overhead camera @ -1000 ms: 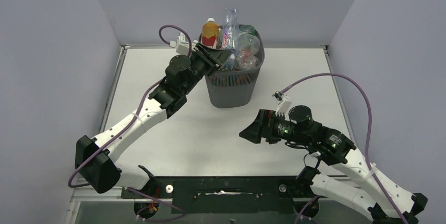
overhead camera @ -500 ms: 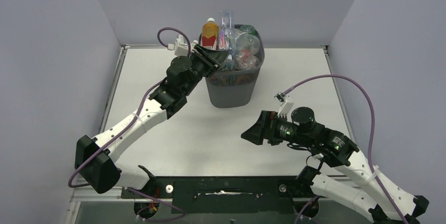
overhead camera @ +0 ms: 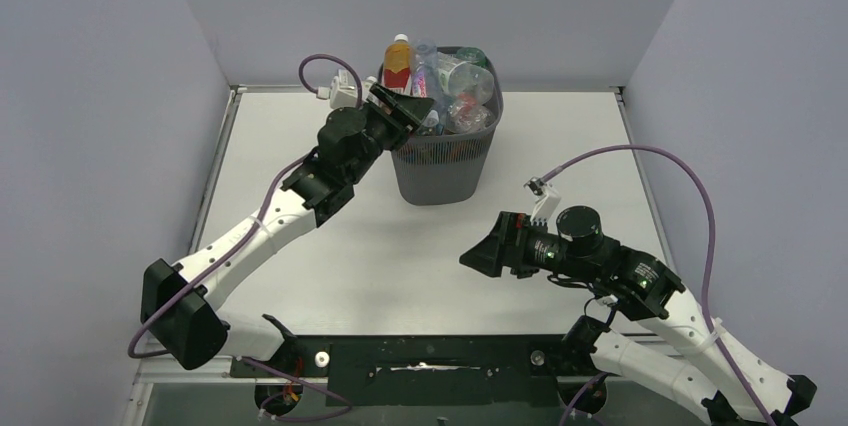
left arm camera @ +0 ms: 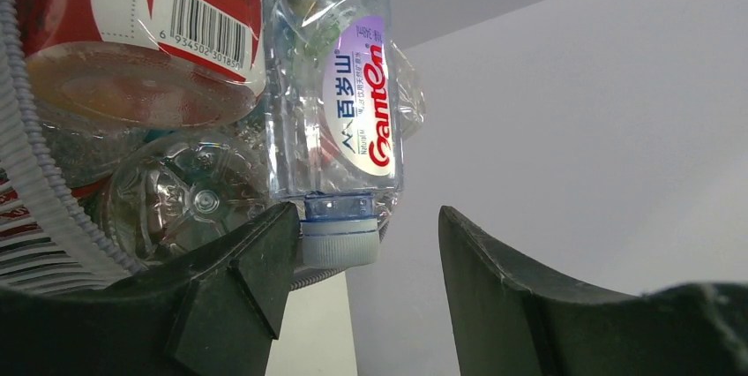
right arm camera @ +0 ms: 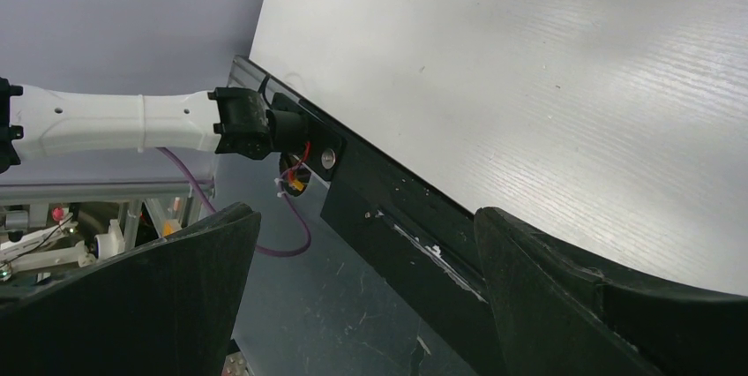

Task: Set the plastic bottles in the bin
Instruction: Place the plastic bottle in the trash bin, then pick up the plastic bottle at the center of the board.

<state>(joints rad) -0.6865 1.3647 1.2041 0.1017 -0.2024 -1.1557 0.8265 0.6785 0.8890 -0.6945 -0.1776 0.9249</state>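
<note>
The dark mesh bin point(overhead camera: 441, 172) stands at the back of the table, heaped with plastic bottles above its rim. A clear bottle with a purple-and-white label point(overhead camera: 424, 68) point(left arm camera: 340, 76) stands cap down in the pile, next to an orange bottle with a red label point(overhead camera: 398, 62) point(left arm camera: 132, 23). My left gripper point(overhead camera: 418, 109) point(left arm camera: 369, 217) is open at the bin's left rim point(left arm camera: 35, 173); the bottle's white cap point(left arm camera: 340, 241) touches one finger and stands apart from the other. My right gripper point(overhead camera: 470, 258) point(right arm camera: 363, 215) hangs open with nothing in it over the table's near part.
The white table point(overhead camera: 300, 156) is walled at the back and on both sides. In the right wrist view the table's near edge with the black base rail point(right arm camera: 397, 208) and the left arm's white link point(right arm camera: 115, 120) show, with the floor below.
My left gripper has opened and let go of the clear bottle, which has sunk lower into the bin's pile. The right arm has hardly moved.
</note>
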